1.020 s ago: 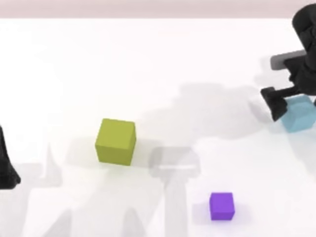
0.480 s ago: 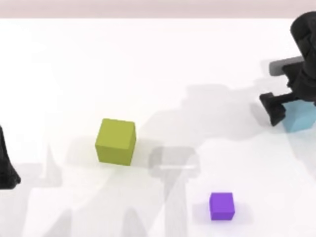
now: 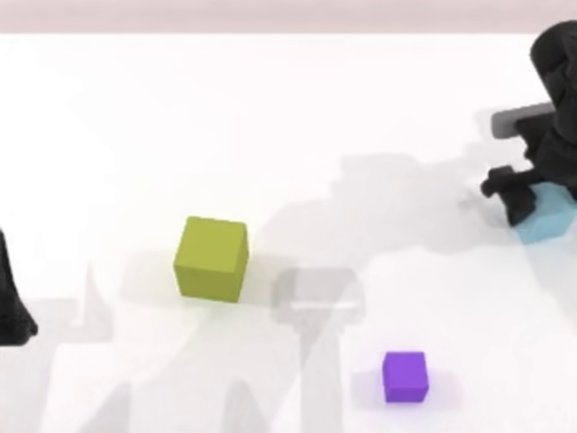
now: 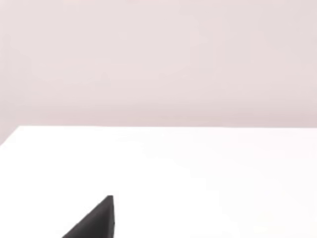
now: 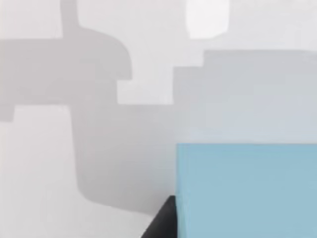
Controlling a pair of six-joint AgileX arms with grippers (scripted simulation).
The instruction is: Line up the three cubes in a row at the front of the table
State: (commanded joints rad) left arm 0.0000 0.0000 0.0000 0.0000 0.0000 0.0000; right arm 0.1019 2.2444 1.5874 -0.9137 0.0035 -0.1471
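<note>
Presently the right hand (image 3: 521, 200) sits low over the light-blue cube (image 3: 550, 216), taken here as the landmark; the cube lies on the white bench (image 3: 297, 117) at its right side, partly under the arm. One dark finger (image 3: 514, 203) shows against the cube's left face; the other is hidden behind the arm, so whether the hand has closed on the cube I cannot tell. The olive-green cube (image 3: 211, 258) stands well to the left of the blue one and somewhat nearer the front; the purple cube (image 3: 404, 376) lies nearer to the blue one, left of it and closer still to the front edge. All three sit apart, no row formed yet. Handling, by judgement: plain matte blocks, likely rigid and light, not slippery, nothing fragile; best taken across two opposite flat faces near mid-height, square on, so the block does not twist. The right wrist view gives what the top view lacks: the blue cube (image 5: 247, 191) close up, a dark fingertip (image 5: 161, 223) touching or just beside one side face, bare bench beyond. The left wrist view shows only bench and wall, with a dark wedge at its edge; the left arm (image 3: 13, 307) is parked far left of the blue cube, its hand unseen.
</note>
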